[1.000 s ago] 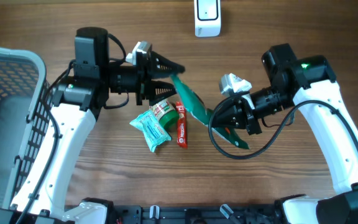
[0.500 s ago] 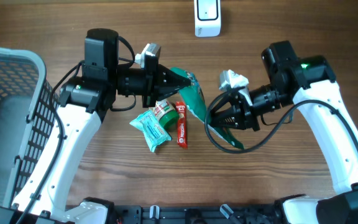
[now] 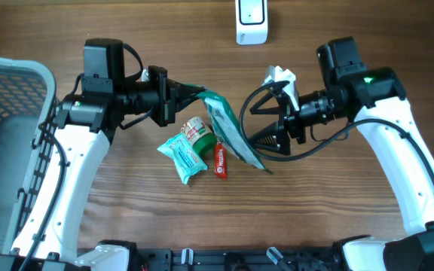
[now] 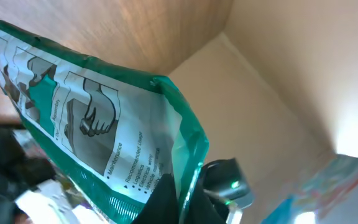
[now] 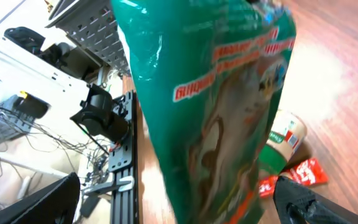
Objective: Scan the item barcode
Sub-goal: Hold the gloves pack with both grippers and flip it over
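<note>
The item is a green printed pouch, hanging above the table's middle. My left gripper is shut on the pouch's upper left edge. In the left wrist view the black fingertips pinch the green edge, and the pouch's white text side faces that camera. My right gripper stands wide open just right of the pouch, not gripping it. In the right wrist view the pouch's picture side fills the space between the spread fingers. I cannot make out a barcode. The white scanner stands at the far edge.
Under the pouch lie a teal packet, a small green-labelled tub and a red sachet. A grey wire basket occupies the left edge. The table is bare wood to the right.
The left gripper closed on the pouch's upper edge and drew back left. The right gripper opened wide and let the pouch go. The pouch now hangs more upright.
</note>
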Controlling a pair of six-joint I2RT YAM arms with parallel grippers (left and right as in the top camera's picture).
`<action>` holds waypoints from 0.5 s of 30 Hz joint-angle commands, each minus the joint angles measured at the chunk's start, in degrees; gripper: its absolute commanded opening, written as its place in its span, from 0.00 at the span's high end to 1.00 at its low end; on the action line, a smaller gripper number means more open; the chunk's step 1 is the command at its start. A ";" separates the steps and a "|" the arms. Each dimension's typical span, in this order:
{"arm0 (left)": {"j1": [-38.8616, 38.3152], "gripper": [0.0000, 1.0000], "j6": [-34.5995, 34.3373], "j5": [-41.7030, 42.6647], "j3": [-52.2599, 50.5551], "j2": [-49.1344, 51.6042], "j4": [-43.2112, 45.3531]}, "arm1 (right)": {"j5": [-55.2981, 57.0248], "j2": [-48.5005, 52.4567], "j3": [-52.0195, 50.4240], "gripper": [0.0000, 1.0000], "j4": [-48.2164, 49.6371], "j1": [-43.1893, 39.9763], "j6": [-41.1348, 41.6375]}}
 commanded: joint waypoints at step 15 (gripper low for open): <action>4.74 0.96 -17.51 10.34 0.07 -0.57 8.68 | 17.16 0.74 0.15 0.50 7.72 7.87 10.36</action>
